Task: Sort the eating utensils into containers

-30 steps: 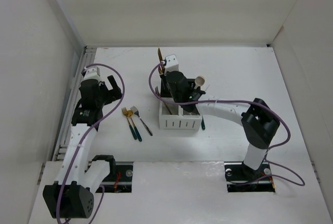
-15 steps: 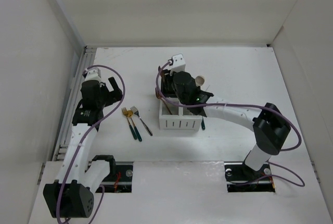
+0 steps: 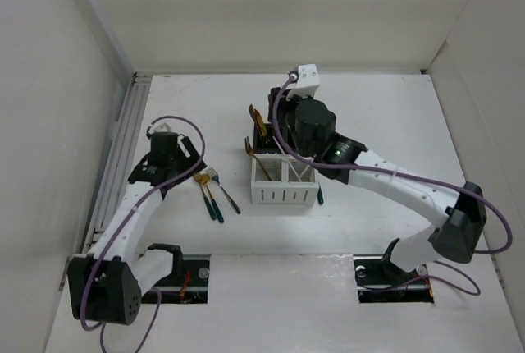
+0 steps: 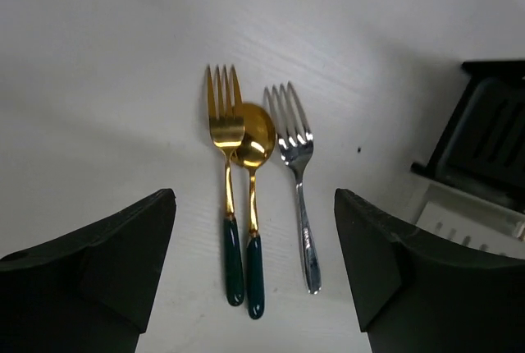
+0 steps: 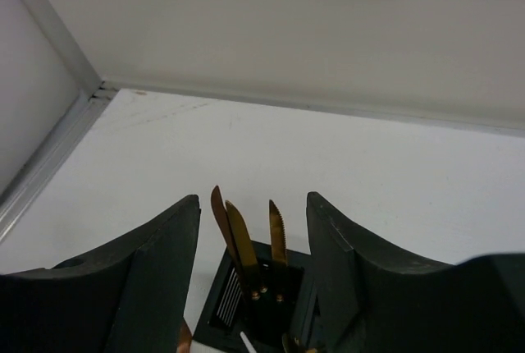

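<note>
Three eating utensils lie side by side on the table: a gold fork (image 4: 225,164) and a gold spoon (image 4: 253,174), both with dark teal handles, and a silver fork (image 4: 298,189). My left gripper (image 4: 254,197) hovers open above their handles, fingers on either side and touching none. In the top view it (image 3: 176,164) sits just left of them (image 3: 209,190). The containers are a black bin (image 5: 223,304) holding three upright gold knives (image 5: 246,242) and white slotted bins (image 3: 283,193). My right gripper (image 5: 253,205) is open and empty above the knives.
A dark teal handle (image 3: 320,197) lies against the right side of the white bins. The right arm (image 3: 385,176) stretches over the containers from the right. Walls close in the table at the left, back and right.
My right gripper opened, left a knife in the black bin and rose toward the back right. My left arm swung down over the three utensils, its jaws narrowing a little.
</note>
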{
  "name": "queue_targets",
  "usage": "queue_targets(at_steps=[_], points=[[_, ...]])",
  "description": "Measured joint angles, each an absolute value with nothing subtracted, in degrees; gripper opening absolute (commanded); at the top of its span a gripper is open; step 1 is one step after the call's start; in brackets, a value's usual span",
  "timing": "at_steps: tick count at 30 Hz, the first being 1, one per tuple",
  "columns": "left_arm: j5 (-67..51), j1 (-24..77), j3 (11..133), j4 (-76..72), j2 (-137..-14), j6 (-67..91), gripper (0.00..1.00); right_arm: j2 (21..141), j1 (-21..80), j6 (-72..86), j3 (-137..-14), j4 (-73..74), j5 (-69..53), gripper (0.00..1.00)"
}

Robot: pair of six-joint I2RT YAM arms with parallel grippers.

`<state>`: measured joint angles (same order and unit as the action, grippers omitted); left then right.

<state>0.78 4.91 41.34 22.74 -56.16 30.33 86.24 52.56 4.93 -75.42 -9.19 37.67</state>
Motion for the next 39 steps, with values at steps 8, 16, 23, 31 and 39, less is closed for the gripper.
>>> queue_targets(at_steps=[8, 16, 23, 31, 39], points=[[3.7, 10.9, 41.3, 28.6, -73.2, 35.7, 0.46, 74.1, 54.8, 7.8, -68.6, -6.7, 41.8, 0.60], [5.9, 18.5, 41.3, 31.2, -76.1, 37.9, 0.37, 71.0, 54.8, 9.1, -62.1, -4.1, 47.8, 0.64], [7.2, 19.2, 42.1, 32.4, -78.1, 39.2, 0.40, 69.5, 54.8, 7.4, -61.4, -3.4, 52.5, 0.67], [8.0, 19.2, 43.3, 35.6, -78.1, 40.0, 0.34, 69.3, 54.8, 6.1, -61.4, -3.4, 55.0, 0.67], [7.5, 19.2, 45.5, 39.5, -75.0, 40.1, 0.49, 69.6, 54.8, 5.8, -61.4, -3.4, 55.5, 0.67]])
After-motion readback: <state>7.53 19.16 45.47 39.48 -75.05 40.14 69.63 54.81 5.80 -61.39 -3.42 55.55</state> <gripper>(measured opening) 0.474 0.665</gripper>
